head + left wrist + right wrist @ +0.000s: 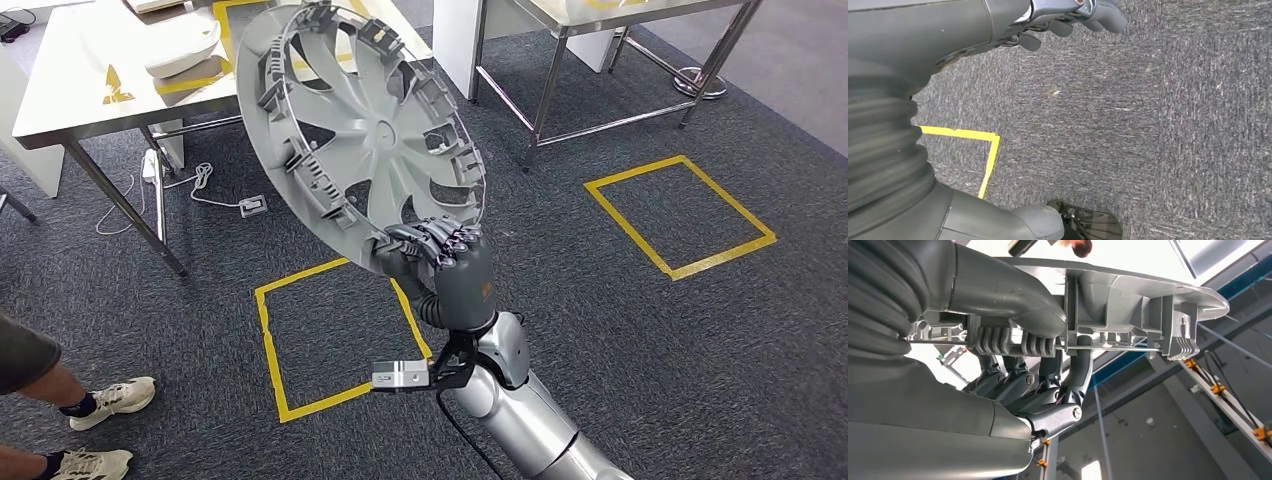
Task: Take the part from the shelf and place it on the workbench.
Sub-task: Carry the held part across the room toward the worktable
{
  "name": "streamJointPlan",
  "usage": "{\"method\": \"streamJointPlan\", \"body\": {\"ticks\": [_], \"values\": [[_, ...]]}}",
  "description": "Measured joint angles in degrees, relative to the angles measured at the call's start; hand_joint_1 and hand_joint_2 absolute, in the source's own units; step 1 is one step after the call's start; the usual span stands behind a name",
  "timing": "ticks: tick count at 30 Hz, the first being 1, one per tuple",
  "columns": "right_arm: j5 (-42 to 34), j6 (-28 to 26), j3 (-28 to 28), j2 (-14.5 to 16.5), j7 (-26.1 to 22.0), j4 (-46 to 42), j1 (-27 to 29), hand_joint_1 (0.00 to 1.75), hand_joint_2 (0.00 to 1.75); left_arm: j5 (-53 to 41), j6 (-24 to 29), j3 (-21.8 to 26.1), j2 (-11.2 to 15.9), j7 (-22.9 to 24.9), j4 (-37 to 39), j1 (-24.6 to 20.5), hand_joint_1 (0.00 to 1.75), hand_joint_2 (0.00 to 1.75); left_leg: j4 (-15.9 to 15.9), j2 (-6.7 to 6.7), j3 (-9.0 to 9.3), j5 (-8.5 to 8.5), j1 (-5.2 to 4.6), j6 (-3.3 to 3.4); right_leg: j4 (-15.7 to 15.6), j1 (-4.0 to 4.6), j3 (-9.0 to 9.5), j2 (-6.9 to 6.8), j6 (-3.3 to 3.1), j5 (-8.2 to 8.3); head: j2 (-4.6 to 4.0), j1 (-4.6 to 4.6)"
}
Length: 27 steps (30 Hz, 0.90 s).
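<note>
The part is a large grey wheel cover [370, 130], with its ribbed inner side and clips facing me. My right hand [435, 250] grips its lower rim and holds it up, tilted, above the carpet. In the right wrist view the fingers [1048, 390] curl under the cover's rim [1128, 295] while the thumb presses on its other face. The white workbench [70, 90] stands at the far left, partly behind the cover. My left hand [938, 35] hangs over the carpet with fingers and thumb apart and nothing in it.
A white moulded part [185, 45] lies on the workbench. A second metal-legged table [545, 90] stands at the far right. Yellow tape squares [265, 330] [628, 230] mark the grey carpet. A cable and plug box [250, 207] lie near the workbench leg. A person's feet [110, 400] are at bottom left.
</note>
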Motion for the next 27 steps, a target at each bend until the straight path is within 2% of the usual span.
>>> {"method": "streamJointPlan", "body": {"ticks": [10,13,15,16,17,19,20,21,22,24,25,26,27], "values": [[-0.7,-0.2,0.3,0.0,-0.9,0.0,-0.8,1.75,1.75,0.1,0.1,0.0,0.1,-0.5,0.0,0.0,0.00,1.75,0.1,0.00,-0.05,-0.03,-0.07,0.05,-0.1,-0.05,0.04,-0.01,0.07,0.05,0.00,0.00],[-0.8,0.0,0.6,0.2,-0.9,0.0,-1.1,1.75,1.75,0.2,0.2,0.0,0.2,-0.3,0.0,0.0,0.00,1.75,0.2,-0.01,-0.17,-0.03,-0.35,0.64,-0.4,-0.34,0.15,0.02,0.62,0.31,0.00,-0.02],[-0.8,0.1,0.7,0.3,-0.8,-0.1,-1.2,1.75,1.75,0.2,0.3,0.0,0.2,-0.1,-0.1,-0.1,0.00,1.75,-0.7,0.22,0.26,0.53,0.00,1.17,0.0,-0.30,0.02,-0.25,0.88,-0.01,0.00,0.00],[-0.8,0.1,0.7,0.3,-0.9,-0.1,-1.3,1.75,1.75,0.2,0.3,0.0,0.2,-0.1,-0.1,-0.1,0.00,1.75,-1.1,0.37,0.49,0.84,0.20,1.43,1.2,-0.23,-0.48,-0.54,0.95,-0.90,0.00,0.03],[-0.8,0.2,0.7,0.3,-0.9,-0.2,-1.4,1.75,1.75,0.2,0.3,0.0,0.2,-0.1,-0.1,-0.1,0.00,1.75,-1.5,0.55,0.66,1.10,0.38,1.63,3.7,-0.20,-1.56,-0.85,1.00,-2.46,0.00,0.04],[-0.8,0.2,0.8,0.3,-0.9,-0.2,-1.6,1.75,1.75,0.2,0.3,0.0,0.2,-0.1,-0.1,-0.1,0.00,1.75,-1.5,0.82,0.62,1.14,0.36,1.75,11.1,-0.25,-4.91,-1.18,1.18,-6.26,0.00,0.05],[-0.9,0.2,0.9,0.3,-0.9,-0.2,-1.6,1.75,1.75,0.2,0.3,0.0,0.2,0.0,-0.1,-0.1,0.00,1.75,-1.5,0.93,0.58,1.09,0.38,1.71,14.3,-0.34,-6.30,-1.23,1.31,-7.37,0.00,0.05],[-0.9,0.3,0.9,0.3,-0.9,-0.2,-1.6,1.75,1.75,0.2,0.3,0.0,0.2,0.1,-0.1,-0.1,0.00,1.75,-1.4,0.99,0.56,1.01,0.44,1.60,15.6,-0.44,-6.76,-1.32,1.44,-7.40,0.00,0.05],[-0.9,0.4,0.9,0.3,-0.8,-0.2,-1.6,1.75,1.75,0.2,0.3,0.0,0.2,0.3,-0.1,-0.1,0.00,1.75,-1.3,1.01,0.54,0.88,0.55,1.39,14.5,-0.57,-6.07,-1.45,1.56,-6.41,0.00,0.05],[-0.9,0.8,1.0,0.3,-0.8,-0.1,-1.9,1.75,1.75,0.2,0.7,0.0,0.1,0.8,0.0,-0.1,0.00,1.75,-0.6,1.01,0.49,0.39,0.85,0.63,7.4,-0.91,-2.09,-1.97,1.88,-3.39,0.00,0.07],[-0.8,1.0,1.1,0.4,-0.8,-0.1,-2.0,1.75,1.75,0.2,0.9,0.0,0.1,1.1,-0.1,-0.1,0.00,1.75,-0.1,1.01,0.36,0.05,0.82,0.12,4.1,-0.94,-0.33,-2.11,1.83,-2.51,0.00,0.08],[-0.8,1.1,1.1,0.4,-0.8,-0.1,-2.2,1.75,1.75,0.2,1.1,0.0,0.1,1.3,-0.1,-0.1,0.00,1.75,0.2,1.02,0.26,-0.25,0.73,-0.37,2.0,-0.92,0.78,-2.14,1.56,-2.22,0.00,0.05],[-0.8,1.2,1.2,0.4,-0.8,-0.1,-2.4,1.75,1.75,0.2,1.2,0.0,0.0,1.4,-0.1,-0.1,0.00,1.75,0.3,1.04,0.20,-0.44,0.62,-0.75,1.3,-0.82,1.08,-2.06,1.15,-2.47,0.00,0.00]]}}
